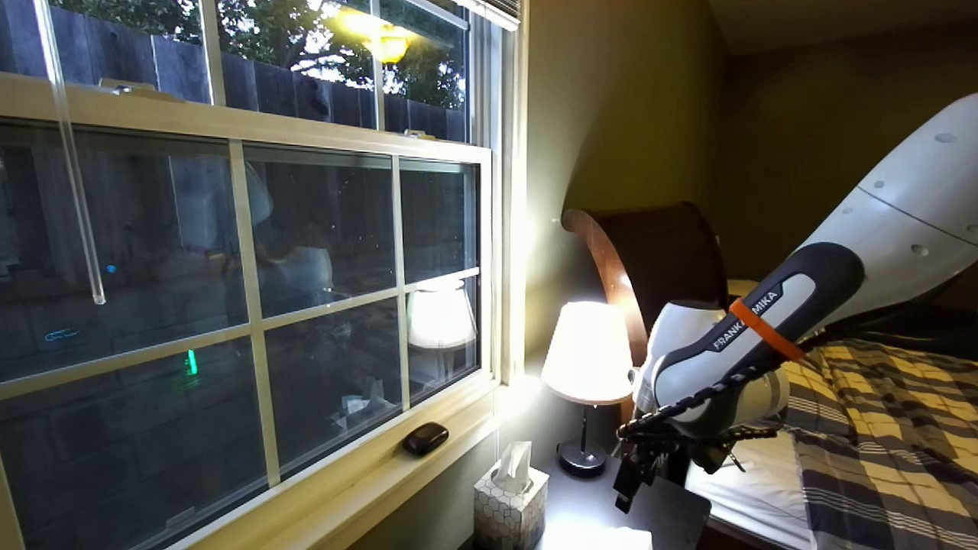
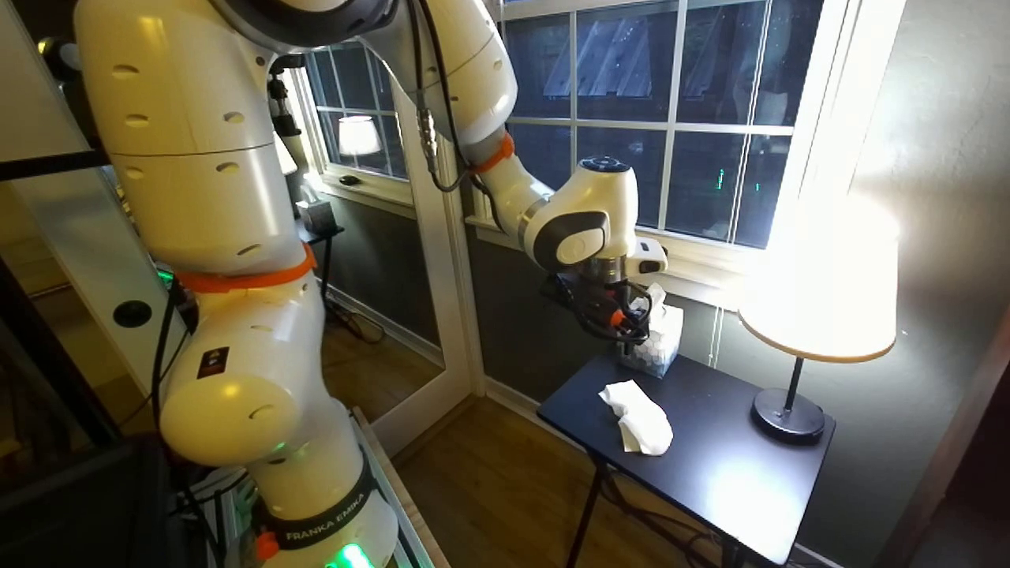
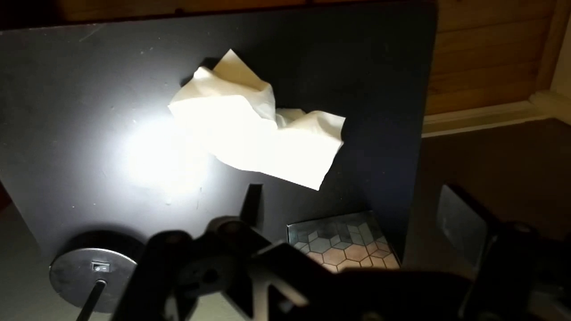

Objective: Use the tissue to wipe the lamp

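The tissue point(image 2: 641, 422) lies crumpled and white on the dark table in an exterior view. In the wrist view the tissue point(image 3: 267, 138) lies above the jaws and apart from them. The lamp shows in both exterior views, with its glowing shade point(image 1: 588, 353) point(image 2: 821, 292) on a slim dark stem. Its round black base point(image 3: 96, 272) is at the lower left of the wrist view. My gripper point(image 3: 352, 200) is open and empty, its two fingers wide apart. In the exterior views the gripper point(image 2: 630, 335) point(image 1: 634, 481) hangs above the table near the tissue box.
A patterned tissue box point(image 1: 510, 500) point(image 2: 661, 339) stands by the window; its edge point(image 3: 348, 243) shows between the fingers. The small black table point(image 2: 718, 457) stands beside the window sill point(image 1: 367, 496), which bears a dark object point(image 1: 425, 438). A bed point(image 1: 879, 405) stands beyond.
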You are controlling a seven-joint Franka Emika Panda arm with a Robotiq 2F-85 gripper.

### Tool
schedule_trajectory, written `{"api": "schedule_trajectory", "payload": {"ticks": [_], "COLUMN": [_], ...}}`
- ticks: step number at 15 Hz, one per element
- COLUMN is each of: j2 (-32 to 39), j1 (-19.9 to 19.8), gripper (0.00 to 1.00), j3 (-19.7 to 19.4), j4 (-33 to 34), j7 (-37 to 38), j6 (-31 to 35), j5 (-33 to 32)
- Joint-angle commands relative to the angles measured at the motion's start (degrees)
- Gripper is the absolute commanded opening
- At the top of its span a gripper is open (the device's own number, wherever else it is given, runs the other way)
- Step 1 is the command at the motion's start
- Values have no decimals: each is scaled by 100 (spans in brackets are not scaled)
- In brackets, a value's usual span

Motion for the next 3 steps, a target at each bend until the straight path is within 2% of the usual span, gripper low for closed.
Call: {"api": "schedule_trajectory", "payload": {"ticks": [1, 3], "j2": [-47, -67], "j1": [577, 588], "gripper": [100, 100], "j3": [-552, -566], "j4": [5, -16], "j7": [-33, -31], "j6": [-35, -39], "j5": [93, 107]}}
